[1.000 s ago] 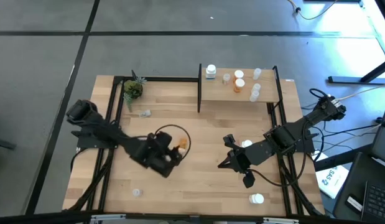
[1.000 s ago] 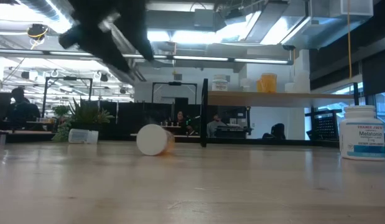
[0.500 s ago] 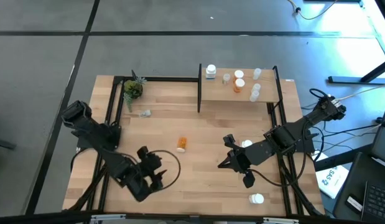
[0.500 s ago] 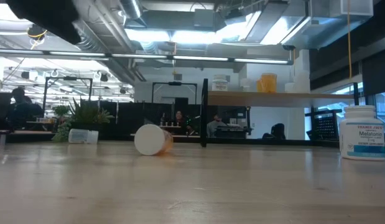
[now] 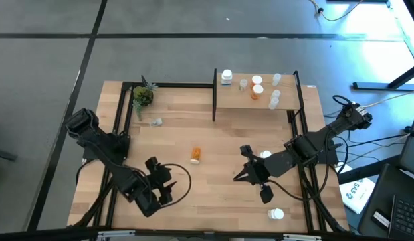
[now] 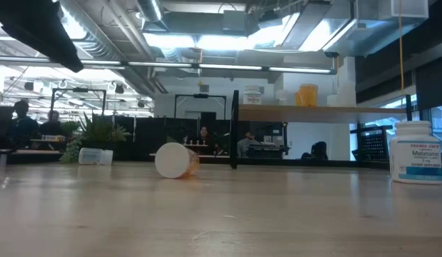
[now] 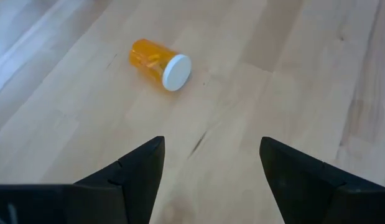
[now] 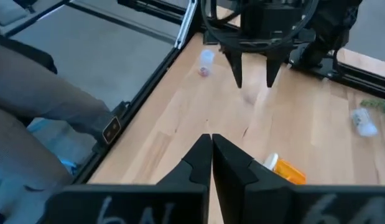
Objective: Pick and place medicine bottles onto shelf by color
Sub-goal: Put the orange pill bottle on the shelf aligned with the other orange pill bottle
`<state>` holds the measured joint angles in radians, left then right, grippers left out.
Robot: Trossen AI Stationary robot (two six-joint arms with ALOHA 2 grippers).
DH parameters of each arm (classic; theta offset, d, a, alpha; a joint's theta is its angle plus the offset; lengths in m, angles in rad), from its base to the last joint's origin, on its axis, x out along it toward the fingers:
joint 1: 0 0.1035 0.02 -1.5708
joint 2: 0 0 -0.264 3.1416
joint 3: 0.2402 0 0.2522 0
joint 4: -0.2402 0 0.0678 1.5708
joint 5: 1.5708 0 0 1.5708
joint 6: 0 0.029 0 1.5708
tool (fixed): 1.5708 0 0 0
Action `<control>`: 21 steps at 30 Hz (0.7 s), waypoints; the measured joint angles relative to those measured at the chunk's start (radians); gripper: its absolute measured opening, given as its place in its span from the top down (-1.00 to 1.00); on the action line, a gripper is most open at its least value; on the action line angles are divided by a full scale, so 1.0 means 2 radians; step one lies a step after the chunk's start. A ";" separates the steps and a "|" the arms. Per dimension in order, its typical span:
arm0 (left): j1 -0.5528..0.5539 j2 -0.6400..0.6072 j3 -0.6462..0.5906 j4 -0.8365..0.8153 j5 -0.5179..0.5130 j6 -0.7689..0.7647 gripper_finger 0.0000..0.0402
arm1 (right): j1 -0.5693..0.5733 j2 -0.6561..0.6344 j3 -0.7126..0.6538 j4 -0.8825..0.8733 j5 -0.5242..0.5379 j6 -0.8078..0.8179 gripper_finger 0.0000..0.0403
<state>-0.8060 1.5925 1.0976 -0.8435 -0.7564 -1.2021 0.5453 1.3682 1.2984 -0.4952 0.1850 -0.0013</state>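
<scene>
Orange pill bottle [image 5: 195, 155] lies on its side mid-tabletop [image 5: 213, 194], well short of the shelf [image 5: 287, 102]; left tool [image 5: 162, 192] open and empty, right tool [image 5: 265, 195] closed; a careless pinch likely rolls it away.

Orange pill bottle [image 5: 195, 155] lying on its side mid-table, between left gripper [image 5: 164, 189] and right gripper [image 5: 250, 172]; raised wooden shelf [image 5: 287, 102] behind, carrying several small bottles [image 5: 257, 87].

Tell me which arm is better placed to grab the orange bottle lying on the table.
Left, probably. The left gripper is open and its wrist camera faces the orange bottle. The right gripper is shut.
</scene>
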 joint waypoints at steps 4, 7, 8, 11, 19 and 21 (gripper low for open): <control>-0.007 -0.002 0.000 -0.001 -0.008 0.016 -0.28 | 0.000 0.000 0.000 0.000 -0.014 -0.003 0.92; -0.015 -0.017 0.000 -0.011 -0.022 0.029 -0.28 | -0.001 0.000 -0.001 0.000 -0.014 0.000 0.92; -0.018 -0.025 0.000 -0.016 -0.026 0.030 -0.28 | -0.003 0.000 -0.002 0.000 -0.014 0.001 0.92; -0.027 -0.050 0.000 -0.035 -0.043 0.032 -0.28 | -0.008 0.000 -0.005 -0.004 -0.013 0.016 0.92; -0.046 -0.113 0.000 -0.041 -0.098 0.094 -0.28 | -0.018 0.000 -0.005 -0.005 0.043 0.036 0.92; -0.044 -0.117 -0.002 -0.040 -0.110 0.111 -0.28 | -0.018 0.005 -0.005 -0.006 0.054 0.035 0.92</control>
<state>-0.8937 1.3590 1.0934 -0.9228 -0.9758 -0.9796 0.5095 1.3776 1.2888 -0.5076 0.2934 0.0696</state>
